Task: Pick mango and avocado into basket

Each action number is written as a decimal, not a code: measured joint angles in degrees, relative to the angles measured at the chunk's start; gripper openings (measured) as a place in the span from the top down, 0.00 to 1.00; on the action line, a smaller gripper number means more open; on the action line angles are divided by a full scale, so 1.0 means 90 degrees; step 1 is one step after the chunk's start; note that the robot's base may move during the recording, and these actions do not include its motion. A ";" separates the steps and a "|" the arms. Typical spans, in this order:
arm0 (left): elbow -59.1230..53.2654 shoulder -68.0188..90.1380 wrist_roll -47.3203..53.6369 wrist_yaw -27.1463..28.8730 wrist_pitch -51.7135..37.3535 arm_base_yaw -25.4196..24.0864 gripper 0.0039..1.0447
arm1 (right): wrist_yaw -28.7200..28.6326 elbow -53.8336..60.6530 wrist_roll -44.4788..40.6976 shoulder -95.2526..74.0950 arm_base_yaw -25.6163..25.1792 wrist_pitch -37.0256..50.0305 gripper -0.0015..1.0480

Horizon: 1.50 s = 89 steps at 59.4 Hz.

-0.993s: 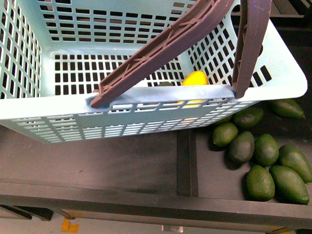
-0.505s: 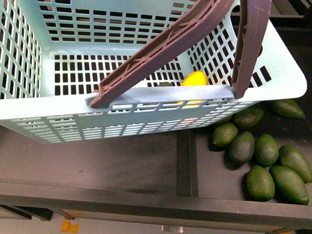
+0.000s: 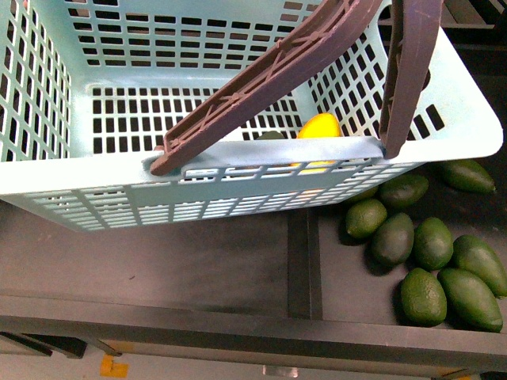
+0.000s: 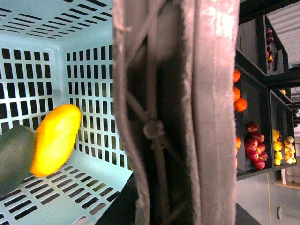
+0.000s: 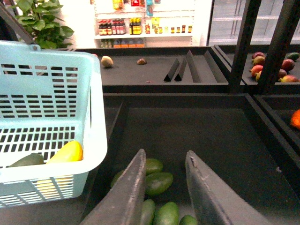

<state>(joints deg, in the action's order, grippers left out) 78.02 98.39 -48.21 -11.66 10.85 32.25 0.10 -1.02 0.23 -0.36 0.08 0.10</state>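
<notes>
The light teal basket [image 3: 261, 152] fills the upper front view and hangs above the dark shelf. Its two brown handles [image 3: 269, 75] are raised together. Inside it, against the near wall, lie the yellow-orange mango [image 3: 319, 127] and a dark sliver of the avocado [image 3: 271, 135]. The left wrist view shows the mango [image 4: 55, 139] touching the avocado [image 4: 14, 157] on the slotted floor. The handle [image 4: 178, 117] fills that view, and my left gripper is shut on it with its fingers hidden. My right gripper [image 5: 165, 154] is open and holds nothing, beside the basket [image 5: 93, 117].
Several loose green avocados [image 3: 432, 261] lie on the black shelf at the right, below the right gripper. A raised divider [image 3: 303, 261] splits the shelf. Oranges [image 4: 240, 96] and red fruit [image 4: 253, 150] fill side shelves. A black post [image 5: 243, 42] stands at the far right.
The basket has shifted slightly to the right in the front view. The mango and avocado stay in the same corner.
</notes>
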 joint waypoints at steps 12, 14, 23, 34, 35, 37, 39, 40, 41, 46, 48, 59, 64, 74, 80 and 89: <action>0.0000 0.0000 -0.0002 0.0000 0.0000 0.0000 0.87 | 0.0000 0.0000 0.0000 0.0000 0.0000 0.0000 0.29; 0.0000 0.0000 -0.0002 0.0002 0.0000 0.0000 0.87 | 0.0000 0.0000 0.0000 0.0000 0.0000 0.0000 0.24; 0.0000 0.0000 -0.0002 0.0000 0.0000 0.0000 0.87 | 0.0000 0.0000 0.0000 0.0000 0.0000 0.0000 0.07; -0.0090 0.0039 -0.0585 0.1032 -0.0554 0.0090 0.87 | 0.0000 0.0000 0.0000 0.0000 0.0000 -0.0002 0.08; -0.0090 0.0075 -0.0816 0.1355 -0.0687 0.0114 0.87 | 0.0000 0.0000 0.0000 0.0000 0.0000 -0.0002 0.08; -0.0053 0.0141 -0.1025 0.1800 -0.0794 0.0138 0.87 | -0.0017 0.0000 0.0000 0.0000 0.0000 -0.0002 0.08; 0.0022 0.0221 -0.1163 0.2018 -0.0823 0.0131 0.87 | -0.0015 0.0000 -0.0002 0.0000 0.0000 -0.0002 0.08; 0.0136 0.0311 -0.1195 0.2115 -0.0833 0.0085 0.87 | -0.0012 0.0000 0.0000 0.0000 0.0000 -0.0002 0.08; 0.0223 0.0376 -0.1197 0.2125 -0.0833 0.0046 0.87 | -0.0010 0.0000 0.0000 0.0002 0.0000 -0.0002 0.08; 0.0641 0.0792 -0.1222 0.2098 -0.0816 -0.0155 0.87 | -0.0010 0.0000 -0.0002 0.0005 0.0000 -0.0002 0.08; 0.0716 0.0891 -0.1260 0.2079 -0.0777 -0.0197 0.87 | -0.0012 0.0000 -0.0002 0.0005 0.0000 -0.0002 0.08; 0.0947 0.1418 -0.1914 0.2001 -0.0583 -0.0522 0.87 | -0.0012 0.0000 -0.0002 0.0005 0.0000 -0.0002 0.08; 0.1030 0.1698 -0.2375 0.2038 -0.0566 -0.0733 0.87 | -0.0010 0.0000 -0.0002 0.0005 0.0000 -0.0002 0.08; 0.1938 0.2776 -0.3521 0.2514 -0.0539 -0.1515 0.87 | -0.0012 0.0000 -0.0002 0.0005 0.0000 -0.0002 0.08; 0.3019 0.3728 -0.3898 0.2778 -0.0537 -0.1950 0.87 | -0.0012 0.0000 -0.0002 0.0005 0.0000 -0.0002 0.08; 0.4189 0.4656 -0.4160 0.2871 -0.0406 -0.2203 0.87 | -0.0012 0.0000 -0.0005 0.0005 0.0000 -0.0002 0.08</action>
<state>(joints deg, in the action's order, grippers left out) 115.72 140.29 -85.65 14.17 7.20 12.43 -0.01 -1.02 0.19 -0.32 0.08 0.08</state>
